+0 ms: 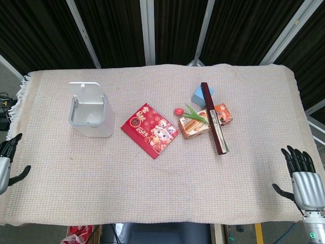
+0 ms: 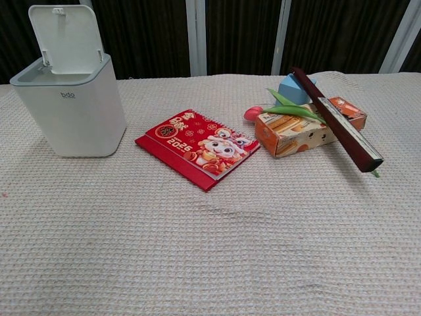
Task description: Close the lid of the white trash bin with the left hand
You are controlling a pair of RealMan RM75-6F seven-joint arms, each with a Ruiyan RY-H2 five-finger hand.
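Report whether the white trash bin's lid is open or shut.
Open. The lid stands upright at the back of the white trash bin, and the head view looks down into its uncovered top.

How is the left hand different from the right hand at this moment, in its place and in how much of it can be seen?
The left hand is cut off by the picture's left edge, while the right hand shows almost whole. The left hand sits slightly higher in the head view than the right hand. Both hold nothing, fingers apart, beside the table's near corners, far from the white trash bin.
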